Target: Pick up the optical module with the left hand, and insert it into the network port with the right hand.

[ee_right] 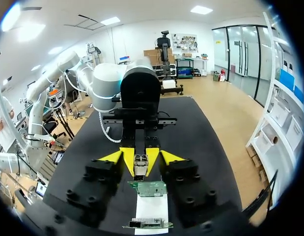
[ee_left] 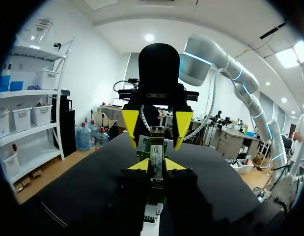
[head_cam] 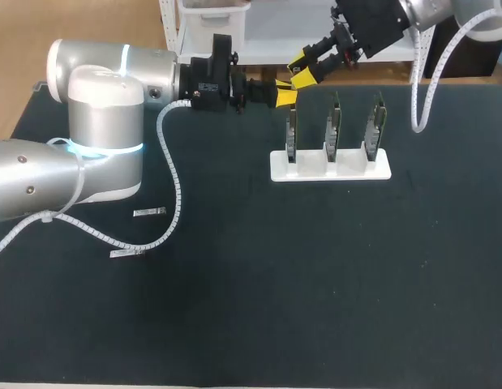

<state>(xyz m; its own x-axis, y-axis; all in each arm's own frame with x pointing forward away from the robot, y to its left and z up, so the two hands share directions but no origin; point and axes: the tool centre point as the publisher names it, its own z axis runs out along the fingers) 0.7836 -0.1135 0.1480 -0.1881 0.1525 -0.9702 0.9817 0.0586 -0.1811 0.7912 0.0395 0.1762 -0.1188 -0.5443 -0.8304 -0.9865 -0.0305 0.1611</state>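
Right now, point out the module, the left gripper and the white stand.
module [ee_right: 140, 163], right wrist view, its metal end face.
left gripper [ee_left: 156, 165], left wrist view, midway between its tips.
stand [head_cam: 352, 172], head view, white base's front edge.

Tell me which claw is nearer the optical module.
Left. The left claw is shut on the optical module; the right claw faces it, open, not touching.
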